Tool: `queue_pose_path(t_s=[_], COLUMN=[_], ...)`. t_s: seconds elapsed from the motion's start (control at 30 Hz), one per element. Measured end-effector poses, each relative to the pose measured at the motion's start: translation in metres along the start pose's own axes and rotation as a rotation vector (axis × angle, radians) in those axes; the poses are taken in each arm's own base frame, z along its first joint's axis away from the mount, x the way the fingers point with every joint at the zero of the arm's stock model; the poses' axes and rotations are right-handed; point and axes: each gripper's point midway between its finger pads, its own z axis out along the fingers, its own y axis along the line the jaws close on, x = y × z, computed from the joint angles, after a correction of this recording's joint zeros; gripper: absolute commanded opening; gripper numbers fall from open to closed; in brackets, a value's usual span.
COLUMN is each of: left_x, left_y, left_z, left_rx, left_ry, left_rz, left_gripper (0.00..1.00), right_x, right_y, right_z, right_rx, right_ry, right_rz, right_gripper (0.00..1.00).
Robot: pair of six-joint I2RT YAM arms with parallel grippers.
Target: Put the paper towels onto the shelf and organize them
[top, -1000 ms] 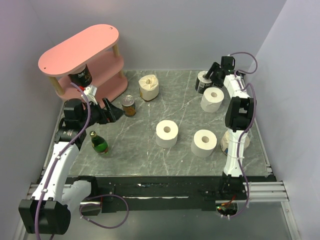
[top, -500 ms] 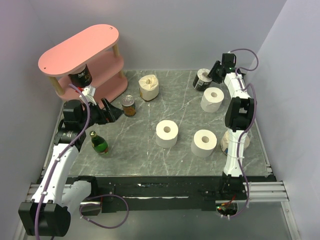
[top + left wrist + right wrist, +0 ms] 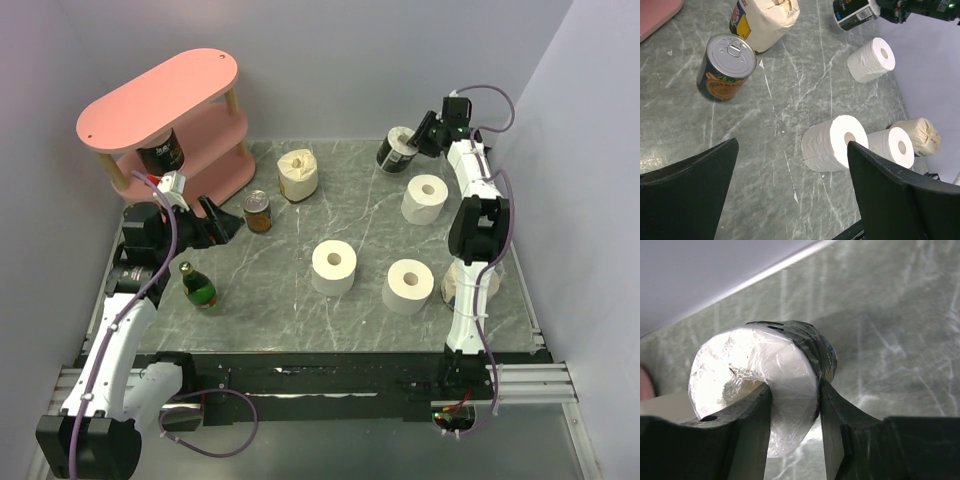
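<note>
While the right pincer (image 3: 795,390) pinches a dark-wrapped roll (image 3: 750,367), the left pincer (image 3: 792,147) hangs spread. A tin can (image 3: 726,67) stands nearby.

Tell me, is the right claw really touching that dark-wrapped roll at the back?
Touching. In the right wrist view, the fingers of the right gripper pinch the wall of the wrapped roll, one inside the core hole and one outside, with no gap showing.
</note>
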Motion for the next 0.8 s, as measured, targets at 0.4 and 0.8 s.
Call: queue_pose_path(t_s=[0.4, 0.8], left_x=[-0.027, -0.062], left_y=[0.004, -0.005], left_z=[-0.016, -0.071], left_rx=[-0.127, -0.265], left_ry=[-0.069, -0.210], left_rz=[-0.028, -0.015], left_gripper=[0.96, 0.96], right_x=[-0.018, 0.229], right_y=[0.147, 0.283], right_z=[-0.169, -0.223], right_rx=[-0.253, -0.512], right_ry=[-0.119, 0.248], right_rz=[-0.230, -0.490], right_gripper=[0.36, 0.38])
